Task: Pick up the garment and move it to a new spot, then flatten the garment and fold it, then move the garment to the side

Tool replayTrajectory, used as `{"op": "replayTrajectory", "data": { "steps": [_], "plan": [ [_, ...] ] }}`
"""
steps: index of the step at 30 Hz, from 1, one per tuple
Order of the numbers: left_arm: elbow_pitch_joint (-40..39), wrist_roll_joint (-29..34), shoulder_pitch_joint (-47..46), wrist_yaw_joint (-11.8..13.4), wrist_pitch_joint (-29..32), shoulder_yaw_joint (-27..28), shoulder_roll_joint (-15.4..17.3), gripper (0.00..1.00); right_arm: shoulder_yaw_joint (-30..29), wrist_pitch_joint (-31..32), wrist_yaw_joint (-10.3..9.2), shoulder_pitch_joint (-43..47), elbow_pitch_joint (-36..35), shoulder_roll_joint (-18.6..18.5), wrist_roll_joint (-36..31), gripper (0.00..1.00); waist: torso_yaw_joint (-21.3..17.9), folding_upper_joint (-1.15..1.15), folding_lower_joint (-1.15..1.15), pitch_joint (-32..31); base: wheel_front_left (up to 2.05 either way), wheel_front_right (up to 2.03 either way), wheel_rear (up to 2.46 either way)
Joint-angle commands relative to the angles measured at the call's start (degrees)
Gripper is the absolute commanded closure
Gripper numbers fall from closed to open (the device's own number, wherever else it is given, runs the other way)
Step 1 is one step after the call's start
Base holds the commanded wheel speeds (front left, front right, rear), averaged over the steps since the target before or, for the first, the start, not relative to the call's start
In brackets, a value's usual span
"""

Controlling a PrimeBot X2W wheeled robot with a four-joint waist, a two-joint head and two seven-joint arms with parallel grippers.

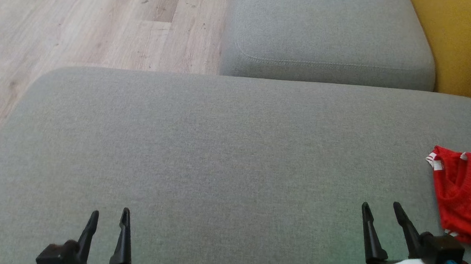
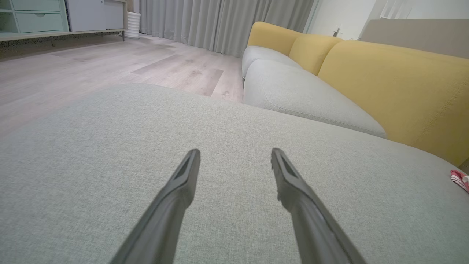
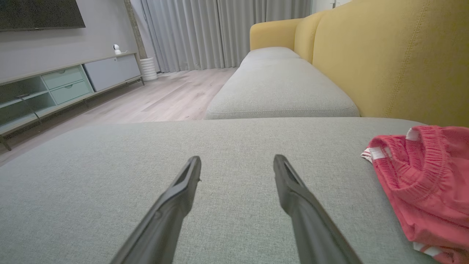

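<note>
The garment [image 1: 465,193] is a red piece with white trim and an elastic waistband, lying folded at the right edge of the grey sofa cushion [image 1: 225,156]. In the right wrist view the garment [image 3: 425,183] lies to the right of my fingers, apart from them. A small corner of the garment [image 2: 461,179] shows at the far right of the left wrist view. My right gripper [image 1: 381,208] stands open just left of the garment, with nothing between its fingers. My left gripper [image 1: 110,215] is open and empty at the lower left, over bare cushion.
A second grey seat cushion [image 1: 329,35] lies beyond the near one. The yellow sofa back [image 1: 469,45] rises on the right. Wooden floor [image 1: 81,22] lies to the left and beyond. A TV cabinet [image 3: 55,88] stands across the room.
</note>
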Motion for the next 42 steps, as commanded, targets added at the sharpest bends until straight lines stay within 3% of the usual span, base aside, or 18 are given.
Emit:
{"op": "replayTrajectory", "data": {
  "steps": [1,5,6,11,42],
  "plan": [
    [-1.28,0.14,-2.59,0.0,-0.35,1.74,0.55,0.0,1.6,-0.61,0.2,-1.42,-2.27,-0.38,0.4,0.0,-0.06,0.0,0.0,-0.11,0.0,0.0,0.0],
    [-1.32,0.03,-2.55,0.22,-0.11,1.77,0.62,0.0,1.63,-0.69,0.2,-1.23,-2.29,-0.38,0.58,0.0,-0.03,0.0,0.0,-0.36,0.0,0.0,0.0],
    [0.09,0.0,0.0,0.07,0.09,-0.24,-0.01,1.0,0.13,-0.01,0.0,0.49,-0.1,0.0,0.34,1.0,-0.04,0.0,0.0,-0.37,0.0,0.0,0.0],
    [3.03,-0.39,1.19,-0.08,0.23,-1.01,-1.04,1.0,0.15,0.13,0.0,1.18,3.82,0.02,0.95,1.0,-0.08,0.0,0.01,-0.35,0.0,0.0,0.0],
    [4.18,-12.35,-1.6,-5.54,4.77,8.05,-5.2,1.0,-1.41,2.39,0.05,-2.66,4.35,-0.44,21.57,1.0,-1.31,0.0,0.0,1.19,0.0,0.0,0.0]
  ]
}}
